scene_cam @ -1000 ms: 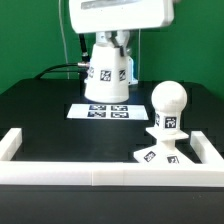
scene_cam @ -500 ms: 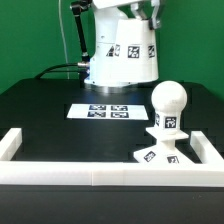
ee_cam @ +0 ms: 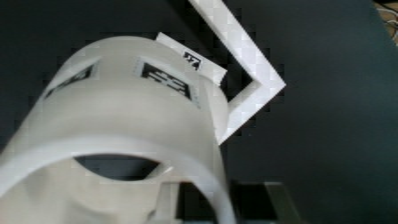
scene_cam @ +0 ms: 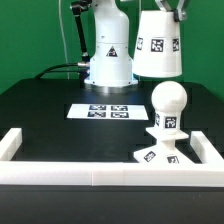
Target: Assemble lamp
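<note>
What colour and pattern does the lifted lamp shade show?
The shade is white with black-and-white square tags, clearest in the exterior view.

Open air separates the raised shade (scene_cam: pixel 160 45) from the bulb (scene_cam: pixel 168 101) below.

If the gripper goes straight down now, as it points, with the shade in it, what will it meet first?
Most likely the bulb. The gripper holds the shade in the air, and in the exterior view the bulb stands just below it on the base. Depth is unclear from this view, so the shade could instead pass behind the bulb and reach the table.
</note>
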Motion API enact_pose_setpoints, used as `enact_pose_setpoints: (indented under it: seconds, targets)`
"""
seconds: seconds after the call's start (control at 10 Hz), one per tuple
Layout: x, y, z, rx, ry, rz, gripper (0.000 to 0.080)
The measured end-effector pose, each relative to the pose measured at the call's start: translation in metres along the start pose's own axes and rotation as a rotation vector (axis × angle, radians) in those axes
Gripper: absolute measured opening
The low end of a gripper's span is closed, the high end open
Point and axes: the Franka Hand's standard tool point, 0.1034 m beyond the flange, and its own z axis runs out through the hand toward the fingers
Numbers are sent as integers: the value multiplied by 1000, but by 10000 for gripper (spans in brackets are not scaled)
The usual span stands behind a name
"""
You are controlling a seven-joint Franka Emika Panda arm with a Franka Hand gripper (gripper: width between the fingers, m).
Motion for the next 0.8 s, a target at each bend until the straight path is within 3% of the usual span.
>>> enact_pose_setpoints:
  seconds: [0.4,0.8]
  targets:
    - [12,-9,30,-31,14,-10,44]
    - [16,-7,68,-63,17,-35,44]
